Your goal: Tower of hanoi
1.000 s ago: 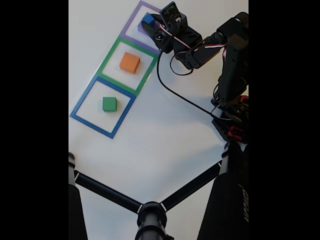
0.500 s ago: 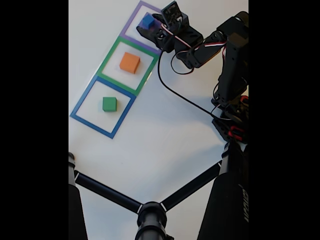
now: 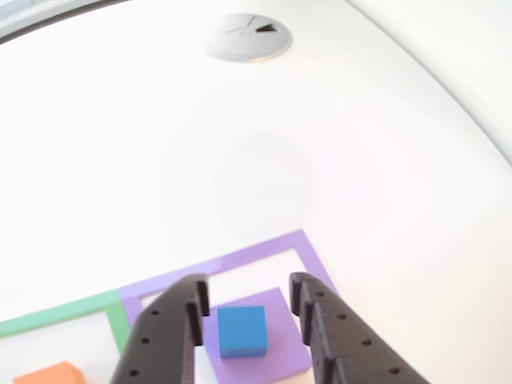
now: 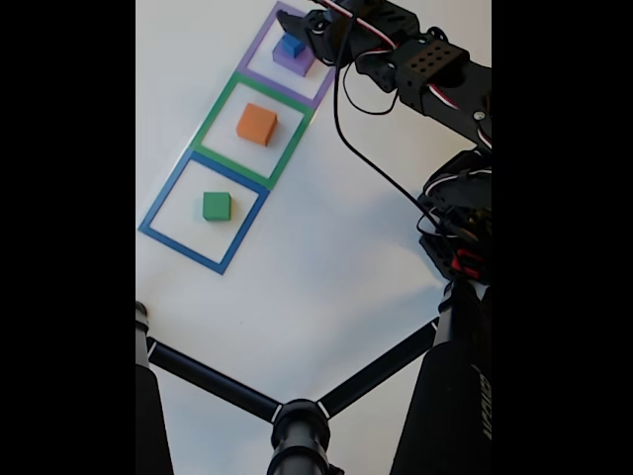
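A small blue cube (image 3: 242, 330) rests on a wider purple block (image 3: 276, 340) inside the purple square outline (image 3: 264, 252). In the other view my gripper (image 3: 249, 290) is open, its black fingers (image 3: 172, 332) standing either side of the blue cube with a gap on each side. In the fixed view the blue cube (image 4: 293, 45) tops the purple block (image 4: 295, 61), with the gripper (image 4: 303, 33) just beyond it. An orange block (image 4: 257, 125) lies in the green square and a green block (image 4: 217, 206) in the blue square.
A black tripod (image 4: 297, 421) spreads its legs across the near table. The arm's base and cable (image 4: 376, 193) occupy the right side. A round grey cap (image 3: 248, 36) sits in the tabletop far ahead. The orange block's corner (image 3: 50, 374) shows at the lower left.
The gripper has opened and let go of the blue cube, which now sits on the purple block. The arm has stretched out and shifted toward the upper right.
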`<control>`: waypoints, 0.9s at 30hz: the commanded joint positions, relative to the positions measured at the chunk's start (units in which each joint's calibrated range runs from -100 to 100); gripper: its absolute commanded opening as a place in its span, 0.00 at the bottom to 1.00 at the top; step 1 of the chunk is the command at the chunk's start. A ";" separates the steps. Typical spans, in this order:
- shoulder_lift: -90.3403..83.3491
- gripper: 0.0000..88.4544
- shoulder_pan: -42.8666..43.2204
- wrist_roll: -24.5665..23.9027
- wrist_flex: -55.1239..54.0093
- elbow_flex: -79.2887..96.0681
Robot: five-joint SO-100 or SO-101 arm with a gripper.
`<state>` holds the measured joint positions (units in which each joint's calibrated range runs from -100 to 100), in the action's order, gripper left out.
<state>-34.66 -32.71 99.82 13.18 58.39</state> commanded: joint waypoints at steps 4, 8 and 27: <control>-18.11 0.00 5.58 0.18 32.65 -12.93; -21.99 0.00 10.08 0.18 48.93 -24.93; -24.08 0.00 36.83 -1.51 70.54 -46.30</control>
<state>-58.29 0.53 99.10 83.56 14.12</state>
